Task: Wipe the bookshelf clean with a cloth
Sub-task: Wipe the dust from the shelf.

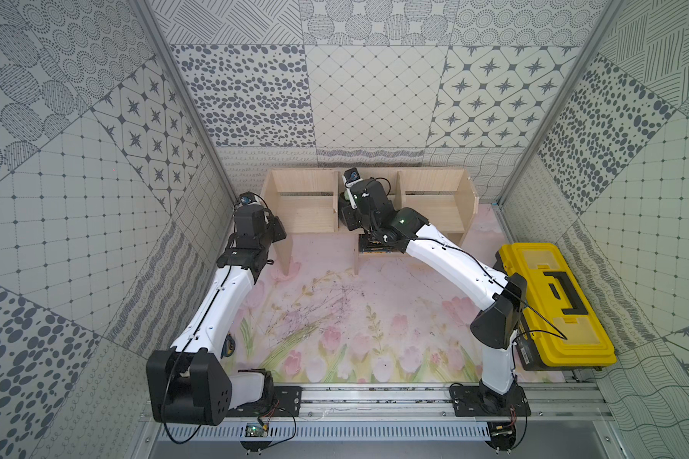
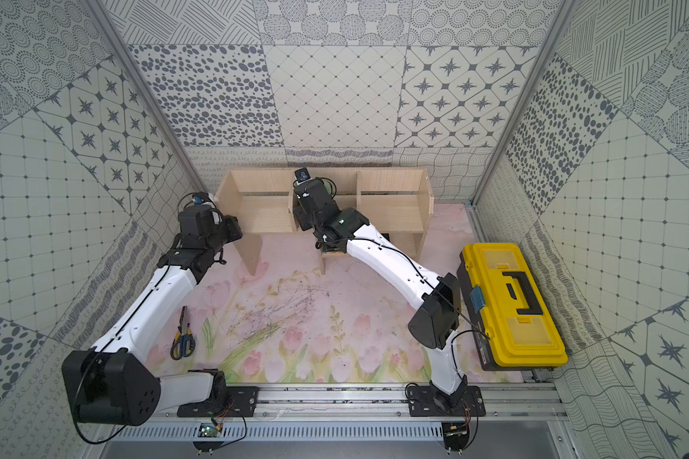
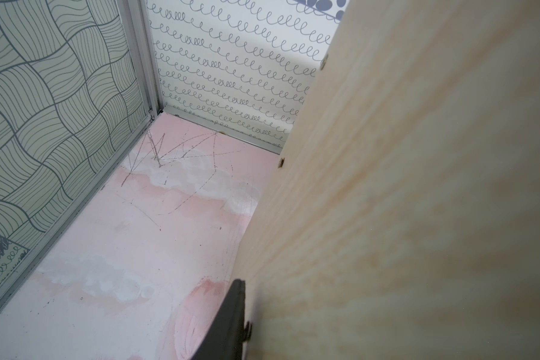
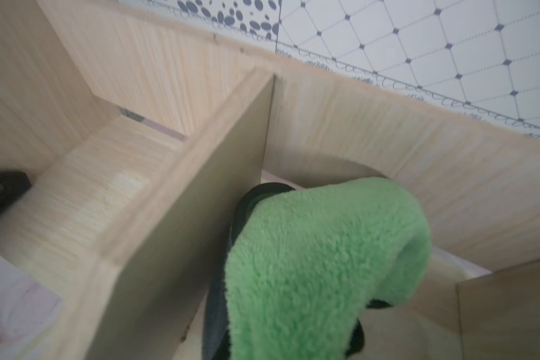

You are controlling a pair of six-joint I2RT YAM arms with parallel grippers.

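The tabletop [image 1: 335, 310], covered in a pink floral print, extended under both arms. The bookshelf [image 1: 307, 214] stood at its far edge. Its left side panel lay just beside the left fingers [image 3: 228, 324]. Only one black finger showed in the left wrist view, against the panel's outer face, but the left fingers stood a little apart. The right fingers reached into the middle compartment, just beside the upright divider [image 4: 200, 202] on that compartment's left side. The yellow and black toolbox [image 1: 549, 302] lay well apart from the right fingers, back beside the right arm's [image 1: 446, 258] elbow. The cloth [image 4: 325, 249] was draped green side out over the right fingers and hid them. They were clamped together on it, inside the middle compartment and above its floor. A dark book [image 1: 374, 248] lay on the short lower shelf, below the right fingers. In a top view, scissors [image 2: 184, 341] lay on the tabletop well apart from the left fingers.
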